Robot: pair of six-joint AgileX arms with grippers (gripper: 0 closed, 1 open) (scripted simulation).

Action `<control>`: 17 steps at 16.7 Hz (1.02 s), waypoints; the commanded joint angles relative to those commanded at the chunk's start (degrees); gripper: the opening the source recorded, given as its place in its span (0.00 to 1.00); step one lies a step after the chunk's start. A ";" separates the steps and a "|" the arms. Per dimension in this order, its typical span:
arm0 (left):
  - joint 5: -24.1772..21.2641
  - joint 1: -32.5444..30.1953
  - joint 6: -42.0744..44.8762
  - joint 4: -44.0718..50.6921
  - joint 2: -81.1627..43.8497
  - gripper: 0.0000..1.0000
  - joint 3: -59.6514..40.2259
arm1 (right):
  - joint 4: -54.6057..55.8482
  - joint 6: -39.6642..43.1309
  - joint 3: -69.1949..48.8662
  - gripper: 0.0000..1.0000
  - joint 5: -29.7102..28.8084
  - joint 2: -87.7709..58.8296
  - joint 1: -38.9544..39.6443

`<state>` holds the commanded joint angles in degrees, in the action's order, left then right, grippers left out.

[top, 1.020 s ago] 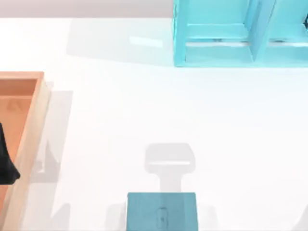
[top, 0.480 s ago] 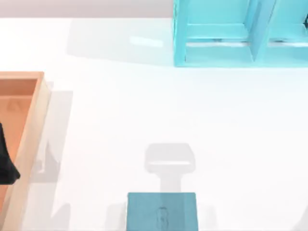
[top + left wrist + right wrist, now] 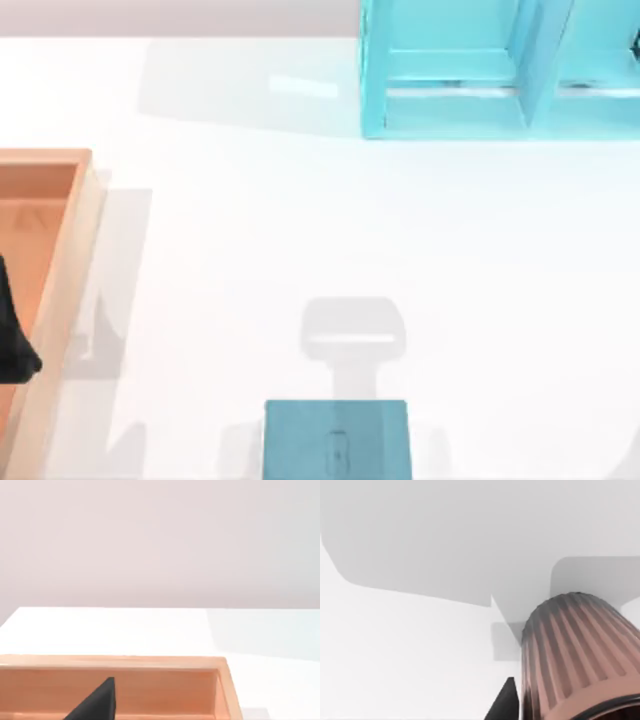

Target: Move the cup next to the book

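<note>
Ribbed pinkish-tan cup [image 3: 577,655] sits right up against my right wrist cam, w/ one dark fingertip [image 3: 505,702] just beside its wall. I can't make out the other finger, so can't tell if the right gripper is clamped on the cup or only alongside it. White table [image 3: 395,645] spreads beyond the cup; whether the cup is lifted off it or resting, can't say.

From above, the teal book [image 3: 337,438] lies flat at the near edge of the table, about mid-width, emblem faint on the cover. Cyan shelf unit [image 3: 500,70] is at the far right; wooden tray [image 3: 70,260] at the left edge.

Left arm is parked over that tray, a dark bit of it at [image 3: 12,335] and again at [image 3: 97,702]; finger state can't tell.

My read: step in hand is the grasp or early carry of the cup w/ the right arm. Next needs a confirmed grip, then travel toward the book's right side, setting down upright, beside the cover, not on it.
</note>
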<state>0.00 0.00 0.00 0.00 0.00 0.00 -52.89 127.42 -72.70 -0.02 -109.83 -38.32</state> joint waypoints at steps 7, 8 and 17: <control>0.00 0.00 0.00 0.00 0.00 1.00 0.00 | -0.21 -0.04 -0.24 0.00 -0.03 0.15 -0.01; 0.00 0.00 0.00 0.00 0.00 1.00 0.00 | -0.97 0.07 -1.03 0.00 -0.05 0.47 -0.05; 0.00 0.00 0.00 0.00 0.00 1.00 0.00 | -10.79 0.06 -7.47 0.00 0.01 3.40 -0.06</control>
<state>0.00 0.00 0.00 0.00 0.00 0.00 -63.68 127.49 -80.17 -0.01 -106.43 -38.38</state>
